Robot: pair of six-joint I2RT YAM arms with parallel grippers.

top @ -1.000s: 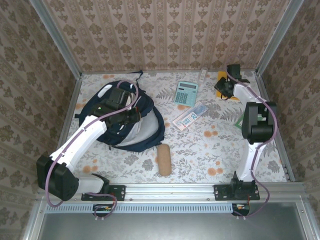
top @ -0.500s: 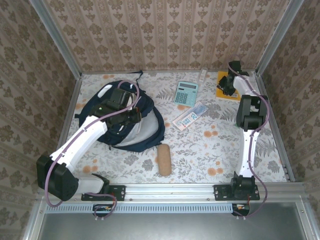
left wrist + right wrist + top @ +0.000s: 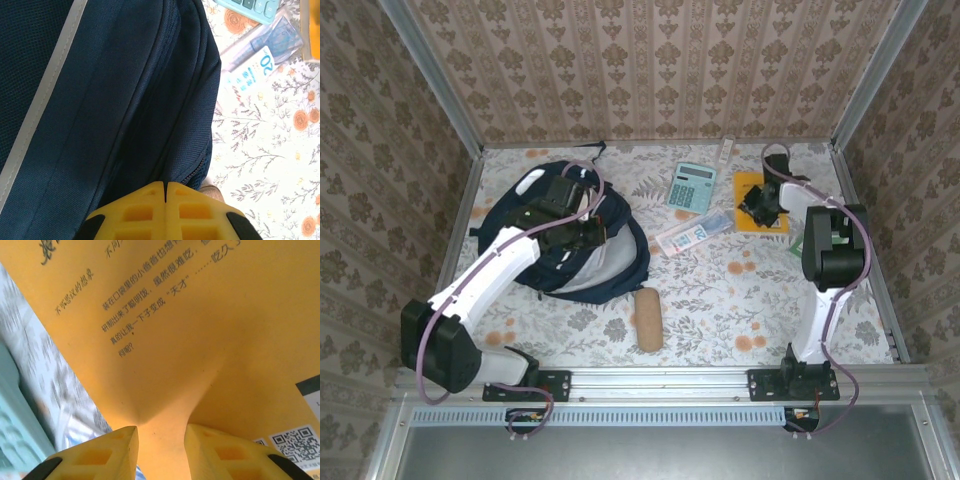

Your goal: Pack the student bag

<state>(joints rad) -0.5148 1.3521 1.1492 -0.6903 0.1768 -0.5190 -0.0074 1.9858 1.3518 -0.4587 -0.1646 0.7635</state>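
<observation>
student bag point(image 3: 565, 235): flat on the flowered table point(image 3: 720, 300), opening turned toward its right side, grey lining showing along the near edge. White stripe on the navy fabric is clear in the left wrist view point(image 3: 100, 100).

left gripper point(image 3: 590, 232): sits over the bag's right half, at the rim of the opening. Wrist view has the yellow fingers clenched, pads meeting with no gap point(image 3: 165, 187). Nothing visible between them. Tips are right at the bag's zipper seam, but I can't tell whether they pinch fabric or a pull.

right gripper point(image 3: 757, 205): well to the right of the bag, past the calculator. Clamped on the orange book point(image 3: 748, 183). In the wrist view the cover runs down between the two fingers point(image 3: 161, 432) and buckles at the pinch point(image 3: 200, 315); printed text and a QR code are readable on it.

Rest, all referenced to the bag:
- teal calculator point(image 3: 692, 186): right of the bag, level with its far half, apart from it.
- clear pencil pouch point(image 3: 693, 232): right of the bag, just nearer than the calculator; one end lies close to the book.
- tan roll point(image 3: 648, 318): near-right of the bag, just off its near edge, not touching.
- green item point(image 3: 800, 243): far right, mostly hidden behind the right arm; can't identify it.
</observation>
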